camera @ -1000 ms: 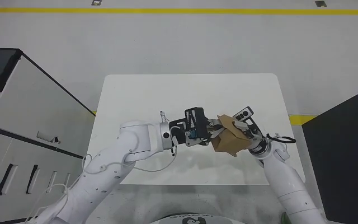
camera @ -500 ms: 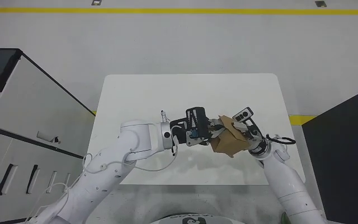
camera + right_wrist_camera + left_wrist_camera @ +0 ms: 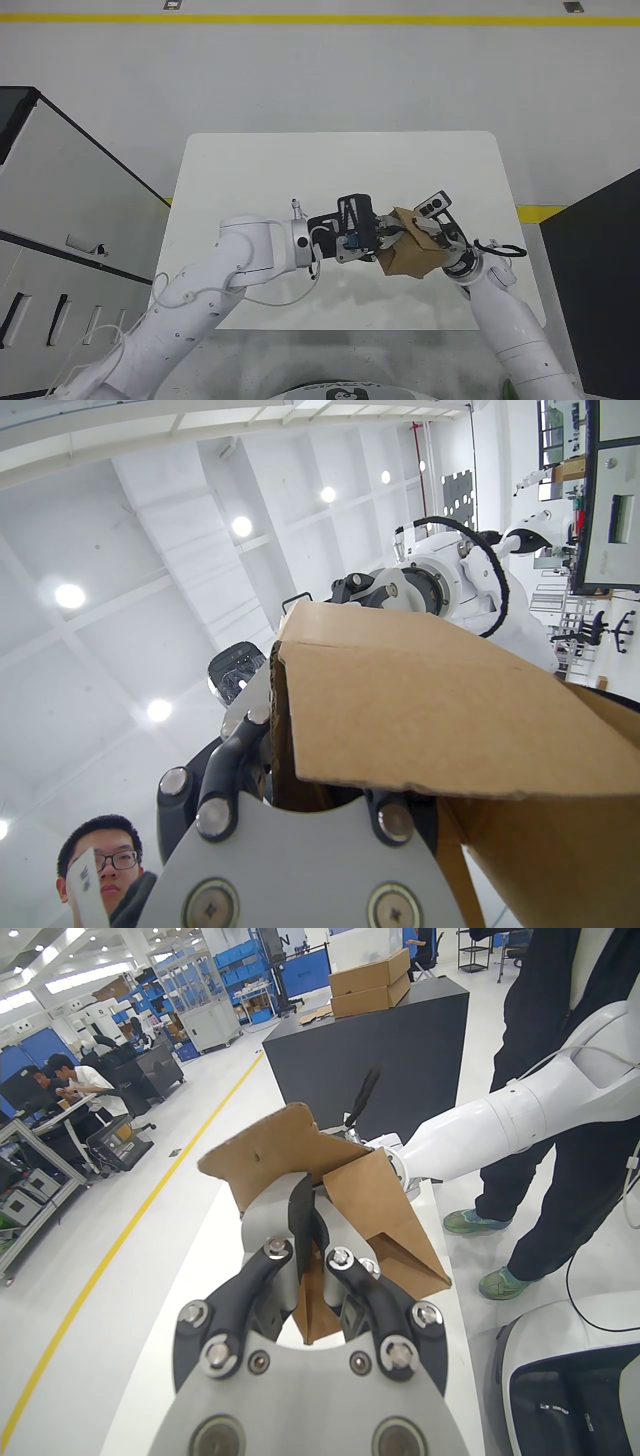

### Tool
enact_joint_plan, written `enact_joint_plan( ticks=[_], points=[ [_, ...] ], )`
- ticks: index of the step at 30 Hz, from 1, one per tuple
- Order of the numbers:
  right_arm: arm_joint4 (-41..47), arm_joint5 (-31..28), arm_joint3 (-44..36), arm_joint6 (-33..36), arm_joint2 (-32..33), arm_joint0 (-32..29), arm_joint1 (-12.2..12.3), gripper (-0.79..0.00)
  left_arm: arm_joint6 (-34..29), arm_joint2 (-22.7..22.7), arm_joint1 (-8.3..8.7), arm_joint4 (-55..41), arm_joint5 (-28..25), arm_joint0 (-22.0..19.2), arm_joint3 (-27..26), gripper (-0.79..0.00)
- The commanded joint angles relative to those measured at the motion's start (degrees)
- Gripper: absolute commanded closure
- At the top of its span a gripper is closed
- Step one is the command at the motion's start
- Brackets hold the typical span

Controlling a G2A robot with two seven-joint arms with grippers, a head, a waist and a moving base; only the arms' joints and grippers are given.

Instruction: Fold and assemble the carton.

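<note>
A brown carton (image 3: pixel 410 255), partly folded with flaps loose, is held above the table's right half between both arms. My left gripper (image 3: pixel 384 238) comes in from the left and is shut on a flap at the carton's left side. In the left wrist view its dark fingers (image 3: pixel 303 1208) pinch the cardboard, and the carton (image 3: pixel 385 1213) opens beyond them. My right gripper (image 3: pixel 438 238) holds the carton's right side. In the right wrist view it is shut on a carton wall (image 3: pixel 280 740), and the panel (image 3: pixel 425 720) hides its fingertips.
The white table (image 3: pixel 300 170) is bare around the arms. A black cabinet (image 3: pixel 600 260) stands right of the table, with cardboard boxes (image 3: pixel 370 988) on top. A grey cabinet (image 3: pixel 60 200) stands to the left. A person (image 3: pixel 550 1138) stands beside the table's front edge, near its right end.
My left gripper has edged a little to the right against the carton. The carton has shifted and turned slightly. The right arm has barely moved.
</note>
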Motion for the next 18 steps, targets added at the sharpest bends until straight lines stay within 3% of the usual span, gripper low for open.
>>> enact_joint_plan(
  ticks=[1, 18],
  points=[
    [-0.1, 0.0, 0.1, 0.0, 0.0, 0.0, 0.0, 0.0, 0.0, -0.1, -0.03, 0.0, 0.2, -0.2, 0.1, 0.0],
    [0.2, 0.1, 0.2, -0.2, 0.1, 0.2, -0.1, 0.0, -0.8, 0.1, -0.08, 0.4, 0.0, -0.2, -0.3, 0.0]
  ],
)
